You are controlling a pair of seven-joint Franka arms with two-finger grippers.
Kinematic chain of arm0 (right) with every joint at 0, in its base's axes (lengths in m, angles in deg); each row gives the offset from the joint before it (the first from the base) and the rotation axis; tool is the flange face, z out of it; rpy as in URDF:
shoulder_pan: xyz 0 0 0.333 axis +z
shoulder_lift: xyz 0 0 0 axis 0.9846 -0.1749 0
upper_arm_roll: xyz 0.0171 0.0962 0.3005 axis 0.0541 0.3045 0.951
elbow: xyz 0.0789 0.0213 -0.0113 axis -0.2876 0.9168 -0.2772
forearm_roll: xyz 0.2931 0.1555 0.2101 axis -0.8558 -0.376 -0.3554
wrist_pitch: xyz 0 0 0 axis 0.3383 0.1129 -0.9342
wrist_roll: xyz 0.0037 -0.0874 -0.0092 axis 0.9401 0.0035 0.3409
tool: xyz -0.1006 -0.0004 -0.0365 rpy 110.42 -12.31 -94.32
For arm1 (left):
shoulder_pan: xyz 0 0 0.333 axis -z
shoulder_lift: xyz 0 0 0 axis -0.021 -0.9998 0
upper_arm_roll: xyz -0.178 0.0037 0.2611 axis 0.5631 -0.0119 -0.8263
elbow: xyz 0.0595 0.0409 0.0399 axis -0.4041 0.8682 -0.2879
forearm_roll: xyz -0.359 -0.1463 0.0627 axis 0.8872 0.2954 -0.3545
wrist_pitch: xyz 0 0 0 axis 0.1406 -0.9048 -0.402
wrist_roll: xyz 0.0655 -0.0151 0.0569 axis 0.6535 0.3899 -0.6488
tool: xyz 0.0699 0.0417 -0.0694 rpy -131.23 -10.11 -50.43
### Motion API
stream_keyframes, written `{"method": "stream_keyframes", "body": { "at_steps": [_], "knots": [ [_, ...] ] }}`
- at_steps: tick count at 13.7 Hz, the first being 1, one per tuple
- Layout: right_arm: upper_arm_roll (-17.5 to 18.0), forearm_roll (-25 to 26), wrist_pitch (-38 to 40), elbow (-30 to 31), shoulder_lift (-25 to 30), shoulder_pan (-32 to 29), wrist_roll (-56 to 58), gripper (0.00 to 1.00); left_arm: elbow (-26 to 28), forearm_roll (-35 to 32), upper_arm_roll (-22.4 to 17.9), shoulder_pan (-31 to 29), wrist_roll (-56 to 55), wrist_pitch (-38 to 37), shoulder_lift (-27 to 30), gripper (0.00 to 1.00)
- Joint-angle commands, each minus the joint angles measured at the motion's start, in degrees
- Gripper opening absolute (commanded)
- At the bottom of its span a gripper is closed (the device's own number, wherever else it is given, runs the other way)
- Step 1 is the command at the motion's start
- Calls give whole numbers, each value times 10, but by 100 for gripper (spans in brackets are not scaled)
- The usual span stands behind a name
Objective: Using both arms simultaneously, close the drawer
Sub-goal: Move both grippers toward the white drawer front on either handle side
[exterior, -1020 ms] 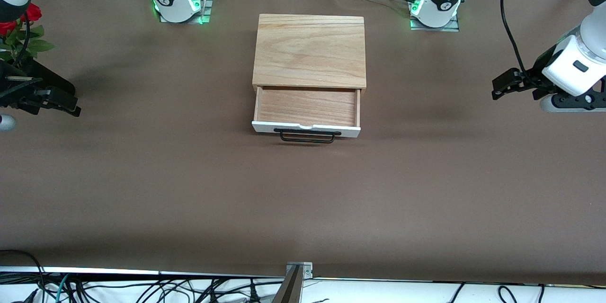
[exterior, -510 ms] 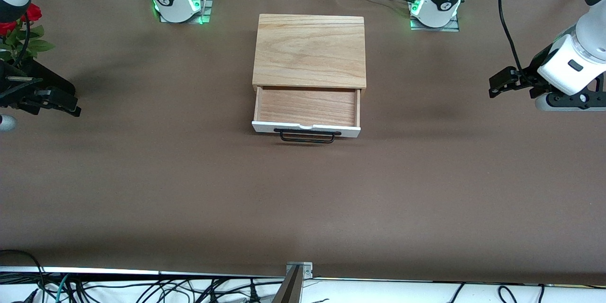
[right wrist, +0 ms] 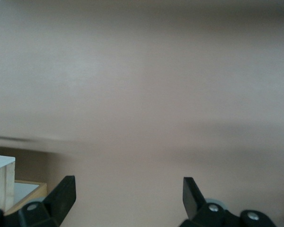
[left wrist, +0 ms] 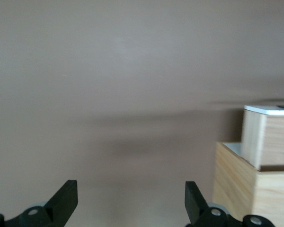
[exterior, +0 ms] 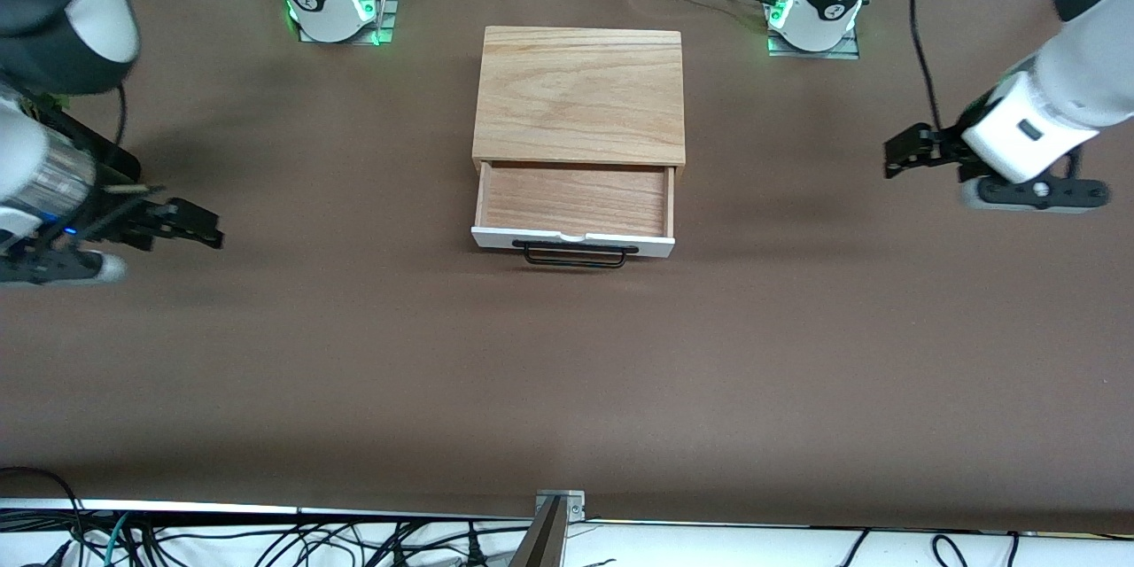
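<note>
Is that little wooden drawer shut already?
No, the drawer sticks out of the wooden box, its bare inside showing, with both arms off to either end.

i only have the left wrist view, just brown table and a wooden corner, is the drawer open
Observer: Yes, the drawer is pulled out of the box.
Operator: anything in it
Observer: No, its wooden floor is bare.
Operator: where's the other gripper
Observer: The right gripper is over the table at the right arm's end, open, apart from the drawer. Your left gripper is open too.
</note>
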Motion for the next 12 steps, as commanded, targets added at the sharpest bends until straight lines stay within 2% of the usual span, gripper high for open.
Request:
{"method": "stream_keyframes", "body": {
  "at_steps": [1,3,5,7,8,12],
  "knots": [
    [-1,-7,-45,-16,-42,34,1,100,-15,66,-4,23,0,-3,-44,100],
    [7,-7,-82,-17,-66,49,0,100,-19,111,-4,37,2,29,-76,100],
    [36,-14,-121,-17,-86,48,0,100,-18,166,-4,56,3,109,-112,100],
    [57,-70,-164,-21,-110,50,0,100,-18,187,-3,90,0,207,-141,100],
    [67,-79,-175,-24,-122,52,-2,100,-18,214,-3,108,1,247,-160,100],
    [74,-84,-218,-28,-159,79,-3,100,-18,278,-4,167,10,372,-231,100]
  ]
}}
